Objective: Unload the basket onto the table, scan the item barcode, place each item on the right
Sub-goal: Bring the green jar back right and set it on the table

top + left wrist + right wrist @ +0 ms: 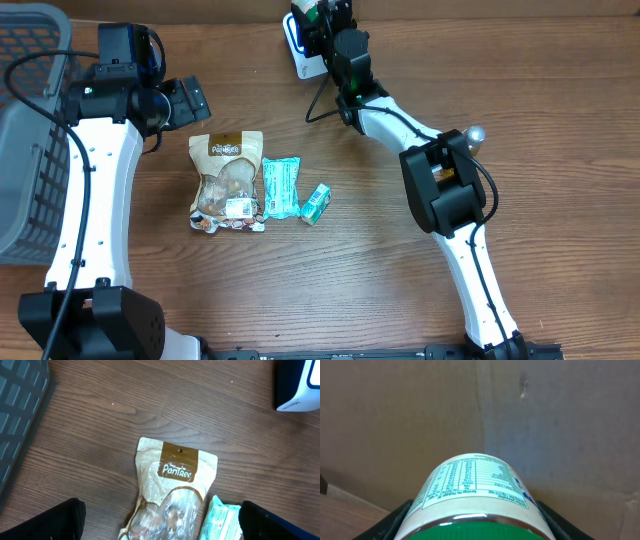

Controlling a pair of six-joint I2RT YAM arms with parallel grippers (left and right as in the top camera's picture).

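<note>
The container (475,491), a round one with a pale label and a green rim at its near end, sits between the two fingers (395,519) of the right tool (475,527), which is clenched on its sides. The label facing the wrist camera carries a teal-bordered nutrition table. Its print is too small to read, and no barcode can be made out on this side. A plain brown wall fills the view behind the container.

From overhead, the right tool (322,25) is at the far edge of the bench (520,80), right beside the scanner (300,48), a white unit with a blue glow on its face. A black cable runs from that spot back along the right arm.

Three more items lie together near the middle of the bench. One is a pouch (172,490) with a clear window and a brown panel reading "PanTree". Just beside it is a teal packet (281,187), followed by a small green box (316,203) lying at an angle.

The left tool (190,100) hangs over the top end of the pouch, released, with its dark fingers (55,520) spread wide at the lower corners of its own view and nothing between them. A grey mesh basket (25,150) stands at the left edge of the bench.
</note>
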